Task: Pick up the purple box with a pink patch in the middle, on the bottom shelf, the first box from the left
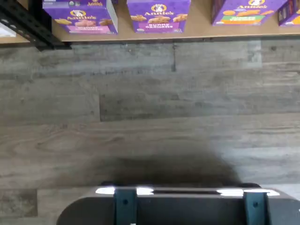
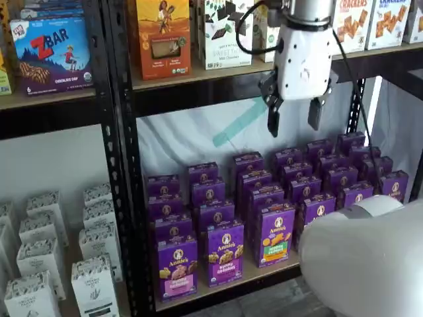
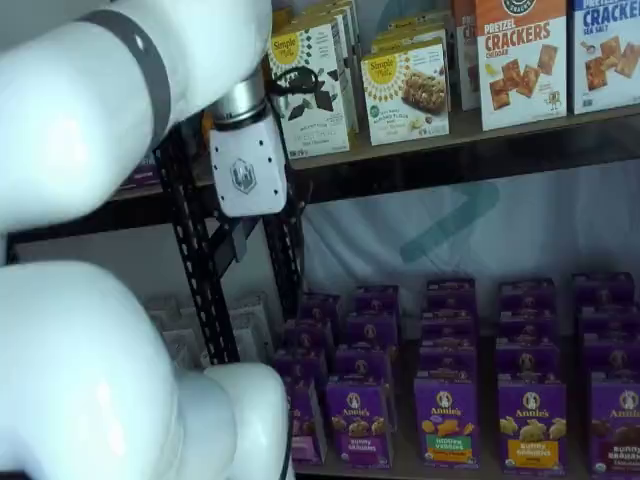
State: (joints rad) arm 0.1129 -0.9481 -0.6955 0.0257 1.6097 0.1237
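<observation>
- Plainly, the biggest hazard is choosing the wrong carton: the purple box with the pink band stands at the front of the bottom shelf, at the end of the front row beside the black upright, and the neighbour just beside it is the same size and colour with only a purple band. A small sideways error in the descent lands on that one.
- Next, the arm fills much of the foreground in both shelf views, so the target is partly hidden in a shelf view and the approach is harder to check there.
- Then, the gripper hangs high, well above the purple rows and far from the target, its two black fingers showing a clear gap between them, holding nothing. A long diagonal move could clip the upright.
- Lastly, the boxes stand in tight files; a finger pushed between target and neighbour could topple either, or shove the target back into the box behind.
</observation>
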